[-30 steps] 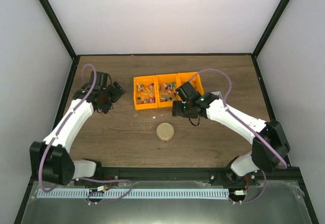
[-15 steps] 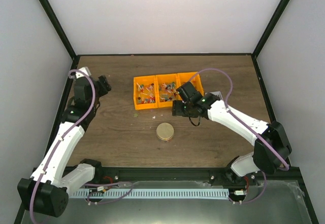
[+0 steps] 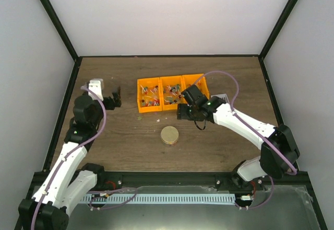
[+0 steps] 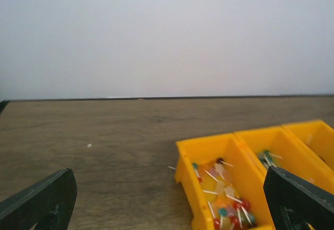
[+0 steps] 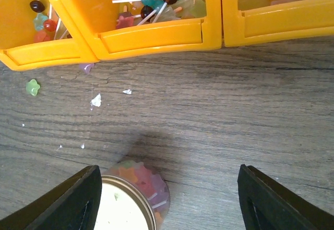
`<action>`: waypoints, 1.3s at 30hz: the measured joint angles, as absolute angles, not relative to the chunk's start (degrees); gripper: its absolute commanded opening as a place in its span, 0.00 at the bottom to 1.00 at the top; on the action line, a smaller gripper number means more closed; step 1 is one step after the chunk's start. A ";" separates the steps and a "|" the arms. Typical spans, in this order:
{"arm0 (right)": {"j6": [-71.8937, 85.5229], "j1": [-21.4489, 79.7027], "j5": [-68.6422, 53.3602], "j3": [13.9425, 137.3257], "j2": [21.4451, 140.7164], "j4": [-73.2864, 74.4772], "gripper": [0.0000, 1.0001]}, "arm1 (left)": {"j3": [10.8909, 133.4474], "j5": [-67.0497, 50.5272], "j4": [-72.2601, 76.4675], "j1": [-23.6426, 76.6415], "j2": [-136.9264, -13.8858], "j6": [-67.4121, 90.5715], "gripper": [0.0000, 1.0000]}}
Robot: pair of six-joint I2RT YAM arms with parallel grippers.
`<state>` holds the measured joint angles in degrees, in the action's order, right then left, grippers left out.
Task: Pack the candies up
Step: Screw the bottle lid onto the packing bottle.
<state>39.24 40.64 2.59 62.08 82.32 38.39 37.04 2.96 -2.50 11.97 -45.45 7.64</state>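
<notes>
Right wrist showed your right gripper spread empty near the gold-lidded jar, likely to grasp it; your left gripper gaped, facing the back wall.

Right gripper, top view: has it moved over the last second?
No. The right gripper stays just in front of the orange bins, as before.

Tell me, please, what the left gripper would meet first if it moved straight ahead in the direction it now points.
That can't be told: the left gripper points across the wooden table, but its height is unclear, and so is what it would meet first.
</notes>
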 measured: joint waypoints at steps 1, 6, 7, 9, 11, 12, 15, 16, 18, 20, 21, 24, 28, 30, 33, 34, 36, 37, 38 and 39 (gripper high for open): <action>39.24 40.64 2.57 61.93 82.35 38.39 0.73 | 35.86 0.93 -1.63 12.05 -44.75 5.91 1.00; 39.24 40.64 2.57 61.69 82.35 38.04 0.73 | 30.98 -10.17 3.95 12.36 -43.33 -0.71 1.00; 39.27 40.64 2.57 61.65 82.37 37.98 0.73 | 29.82 -12.23 5.17 12.36 -43.00 -1.63 1.00; 39.24 40.64 2.57 61.30 82.43 37.69 0.73 | 26.81 -16.34 8.40 12.38 -42.35 -2.98 1.00; 39.24 40.64 2.59 60.73 82.52 37.65 0.73 | 23.92 -19.59 11.31 12.43 -42.44 -3.79 1.00; 39.22 40.64 2.59 60.49 82.59 37.67 0.73 | 22.63 -20.56 12.71 12.45 -42.76 -3.86 1.00; 38.92 40.62 2.59 59.92 82.67 37.65 0.73 | 18.55 -21.43 16.97 13.02 -43.70 -3.62 1.00; 38.74 40.62 2.61 59.83 82.70 37.65 0.73 | 17.28 -21.10 17.89 13.61 -43.90 -3.60 1.00; 38.35 40.58 2.59 59.83 82.72 37.63 0.73 | 15.16 -20.53 18.48 15.73 -44.14 -3.64 1.00; 37.93 40.45 2.61 59.83 82.76 37.60 0.73 | 13.72 -19.33 18.59 18.90 -44.03 -3.90 1.00; 37.71 40.34 2.61 59.83 82.81 37.60 0.73 | 13.28 -18.61 18.83 20.43 -43.83 -4.12 1.00; 36.80 39.90 2.61 59.79 83.11 37.60 0.73 | 12.84 -16.32 19.22 25.39 -42.92 -5.37 1.00; 35.86 39.66 2.63 59.77 83.44 37.63 0.73 | 12.86 -15.79 20.45 29.30 -43.97 -6.28 1.00; 35.35 39.55 2.74 59.70 83.46 37.63 0.73 | 12.86 -15.38 21.43 31.40 -45.69 -6.26 1.00; 34.85 39.29 2.96 58.96 83.44 37.60 0.73 | 12.80 -13.76 23.14 36.56 -48.88 -6.02 1.00; 34.61 39.11 2.98 58.57 83.44 37.65 0.73 | 12.64 -12.82 24.45 38.41 -50.13 -5.82 1.00; 34.17 38.48 2.98 57.84 83.40 37.85 0.73 | 11.84 -9.96 27.79 42.33 -52.60 -5.52 1.00; 34.02 38.17 2.98 57.67 83.40 37.91 0.73 | 11.16 -8.56 29.52 44.27 -53.80 -5.26 1.00; 33.82 37.85 3.01 57.58 83.37 38.00 0.73 | 10.52 -7.60 30.96 45.56 -54.70 -4.99 1.00; 33.58 37.52 3.01 57.56 83.35 38.09 0.73 | 9.76 -6.55 32.42 46.70 -55.70 -4.69 1.00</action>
<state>33.58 37.52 3.01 57.56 83.35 38.09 9.76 -6.55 32.42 46.70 -55.70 -4.69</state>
